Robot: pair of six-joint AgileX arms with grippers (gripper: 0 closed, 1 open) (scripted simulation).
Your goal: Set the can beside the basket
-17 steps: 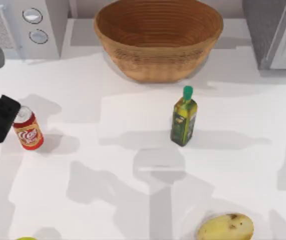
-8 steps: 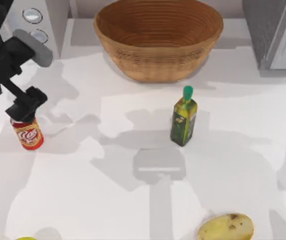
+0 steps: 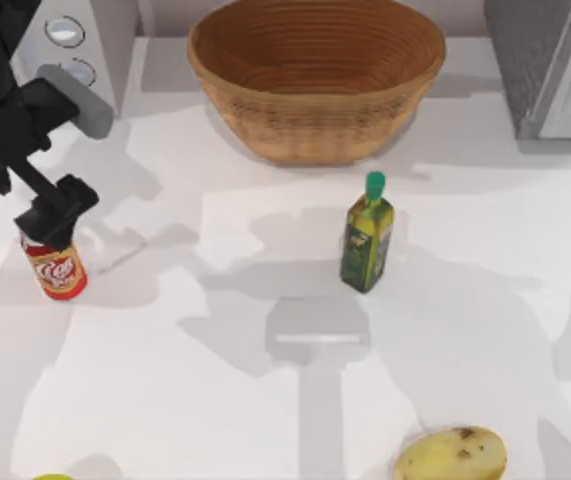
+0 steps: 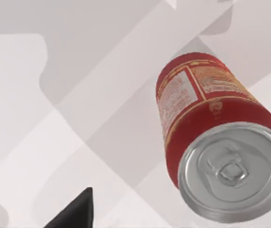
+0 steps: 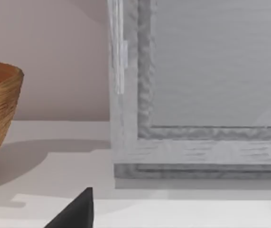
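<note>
At the desk's (image 3: 265, 420) left, the left tool (image 3: 53, 215) sits over the top of the upright can (image 3: 57, 270); whether it grips cannot be told. The basket (image 3: 315, 110) waits well apart at the back, so carrying and placing remain.

Red soda can (image 3: 55, 270) w/ yellow-orange label, white script; from the left wrist view its top is silver w/ pull tab, side panel pale w/ fine red print. Wicker basket (image 3: 315, 80): tan-brown, ringed weave, darker brown inside. Bottle (image 3: 367, 240): dark olive-green, bright green cap, yellow-green label. Potato (image 3: 450, 455): pale yellow w/ brown spots. Left gripper (image 3: 53, 215) & arm: black, w/ a grey cylinder part. Table (image 3: 215, 400): white, crossed by soft grey shadows. Appliance (image 3: 70, 50) at back left: light grey w/ two white round knobs. Framed panel (image 5: 197, 95): grey.
</note>
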